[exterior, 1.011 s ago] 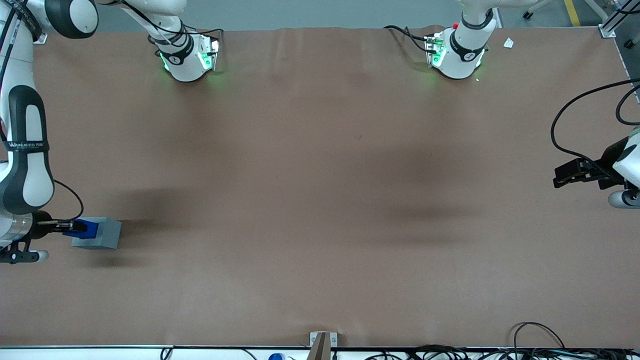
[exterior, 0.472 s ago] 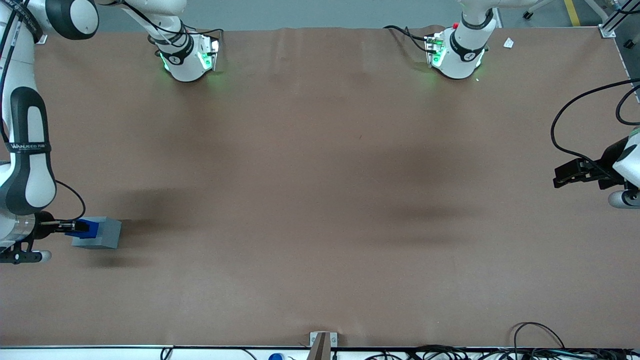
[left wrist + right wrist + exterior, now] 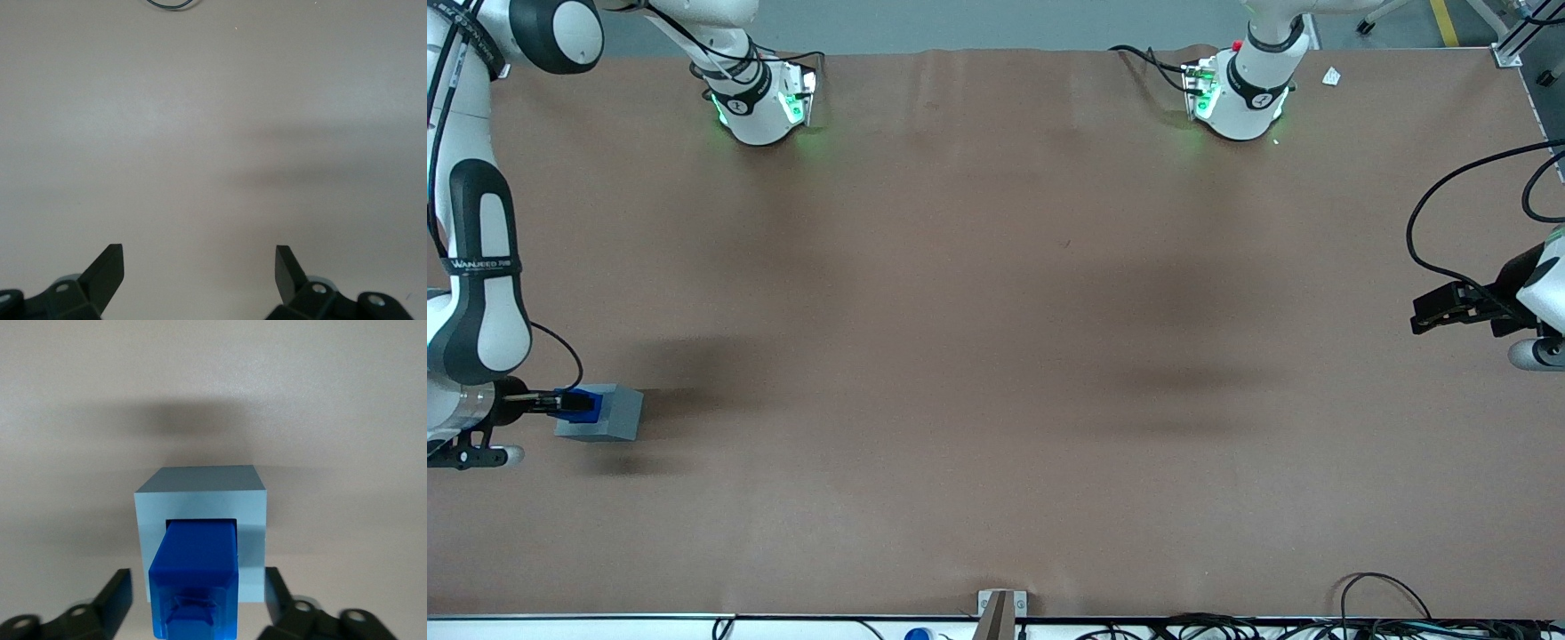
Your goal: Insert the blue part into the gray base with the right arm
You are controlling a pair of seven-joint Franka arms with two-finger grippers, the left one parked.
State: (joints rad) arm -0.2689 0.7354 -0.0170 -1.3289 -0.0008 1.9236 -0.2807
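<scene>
**Blue part seated in the gray base, fingers spread to either side**

While the brown counter (image 3: pixel 996 356) fills nearly the whole front view, all the action sits at the working arm's end of it. The right arm (image 3: pixel 476 267), white with black joint sections and white lettering, reaches down there, a thin black cable (image 3: pixel 560 347) looping from it toward the wrist.

Next in size is the gray base (image 3: pixel 600 415), a light-gray cube resting flat on the counter, with its shadow stretching toward the middle of the counter. In the right wrist view the gray base (image 3: pixel 200 527) shows a square recess in its top face.

The blue part (image 3: pixel 578 404) stands in that recess; seen from the wrist, the blue part (image 3: pixel 195 580) has its lower end inside the opening and its upper end sticking up out of the block toward the camera.

The gripper (image 3: pixel 197 613) hovers directly above the block. Its black fingers (image 3: pixel 117 597) are spread wide, one on each side of the blue part, with a visible gap between each finger and the part, so neither touches it.
</scene>
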